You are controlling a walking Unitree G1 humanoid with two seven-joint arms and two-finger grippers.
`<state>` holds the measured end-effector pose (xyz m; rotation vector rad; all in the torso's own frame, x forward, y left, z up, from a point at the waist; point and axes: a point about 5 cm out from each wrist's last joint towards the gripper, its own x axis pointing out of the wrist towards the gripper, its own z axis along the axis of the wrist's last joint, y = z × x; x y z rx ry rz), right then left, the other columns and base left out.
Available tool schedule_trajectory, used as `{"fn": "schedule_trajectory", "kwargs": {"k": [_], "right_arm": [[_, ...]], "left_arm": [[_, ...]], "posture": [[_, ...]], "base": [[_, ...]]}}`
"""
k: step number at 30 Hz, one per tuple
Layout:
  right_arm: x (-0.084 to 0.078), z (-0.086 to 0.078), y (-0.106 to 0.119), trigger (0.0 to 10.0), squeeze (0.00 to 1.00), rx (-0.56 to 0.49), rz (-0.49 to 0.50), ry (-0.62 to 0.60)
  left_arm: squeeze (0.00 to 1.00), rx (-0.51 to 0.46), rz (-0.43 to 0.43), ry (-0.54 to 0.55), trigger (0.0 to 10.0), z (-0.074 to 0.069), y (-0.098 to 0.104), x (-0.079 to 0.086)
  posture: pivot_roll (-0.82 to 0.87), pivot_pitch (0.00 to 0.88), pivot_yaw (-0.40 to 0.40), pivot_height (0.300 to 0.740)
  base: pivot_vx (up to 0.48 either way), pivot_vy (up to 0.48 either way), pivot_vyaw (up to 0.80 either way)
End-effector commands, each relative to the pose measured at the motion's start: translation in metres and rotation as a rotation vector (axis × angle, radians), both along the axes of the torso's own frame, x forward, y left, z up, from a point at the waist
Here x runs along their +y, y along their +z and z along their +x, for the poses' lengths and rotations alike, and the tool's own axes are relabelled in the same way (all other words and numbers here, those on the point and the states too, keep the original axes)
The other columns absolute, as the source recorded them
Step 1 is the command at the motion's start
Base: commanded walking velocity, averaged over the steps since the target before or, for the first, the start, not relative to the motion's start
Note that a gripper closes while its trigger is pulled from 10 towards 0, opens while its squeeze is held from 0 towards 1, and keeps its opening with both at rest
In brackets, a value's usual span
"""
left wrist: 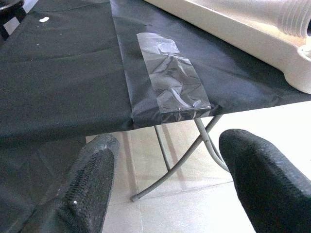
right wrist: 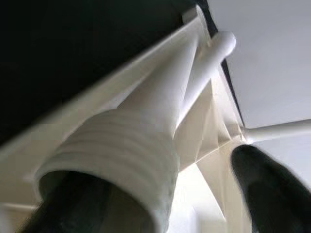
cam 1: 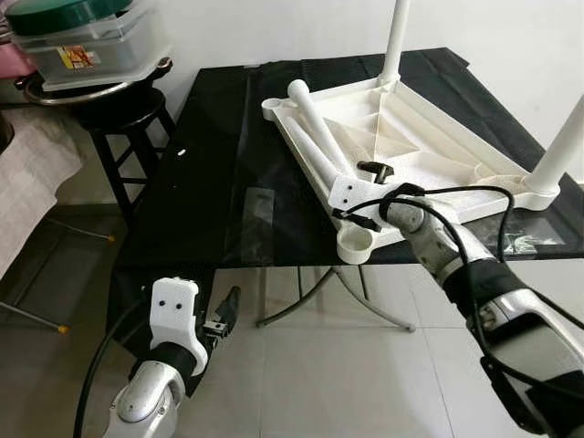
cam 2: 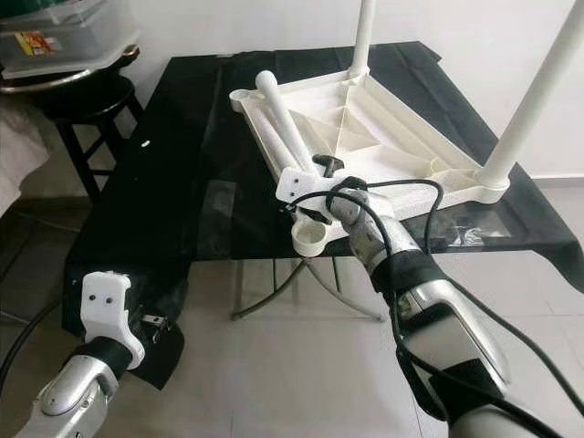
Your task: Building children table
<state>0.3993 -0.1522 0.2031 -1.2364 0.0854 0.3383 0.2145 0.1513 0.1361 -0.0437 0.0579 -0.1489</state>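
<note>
one right gripper (cam 1: 372, 187) finger inside loose leg's hollow end, left gripper (cam 1: 222, 317) wide, idle | two legs up at tabletop's (cam 1: 438, 155) 12 and 3 o'clock | two sockets left

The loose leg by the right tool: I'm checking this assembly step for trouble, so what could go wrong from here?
1. The loose leg lies inside the upturned tabletop with its threaded end by the right tool; lifted off-centre, it may slip.
2. The empty corner socket sits just inside the black table's edge; pushing it outward could tip the tabletop.
3. The cable looping over the tabletop might snag an upright leg.
</note>
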Motion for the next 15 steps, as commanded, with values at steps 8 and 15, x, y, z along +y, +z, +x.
{"fn": "schedule_trajectory", "kwargs": {"k": [8, 15], "right_arm": [[0.012, 0.003, 0.001, 0.0, 0.0, -0.184, 0.074, -0.004], [0.014, 0.003, 0.014, 0.0, 0.0, -0.274, 0.119, 0.018]], "left_arm": [[0.0, 0.011, -0.004, 0.002, 10.0, -0.003, 0.0, -0.002], [0.0, 0.012, -0.006, 0.002, 10.0, -0.003, 0.0, -0.002]], "posture": [[-0.01, 0.143, 0.051, 0.74], [-0.01, 0.141, 0.047, 0.74]], "base": [[0.0, 0.0, 0.0], [0.0, 0.0, 0.0]]}}
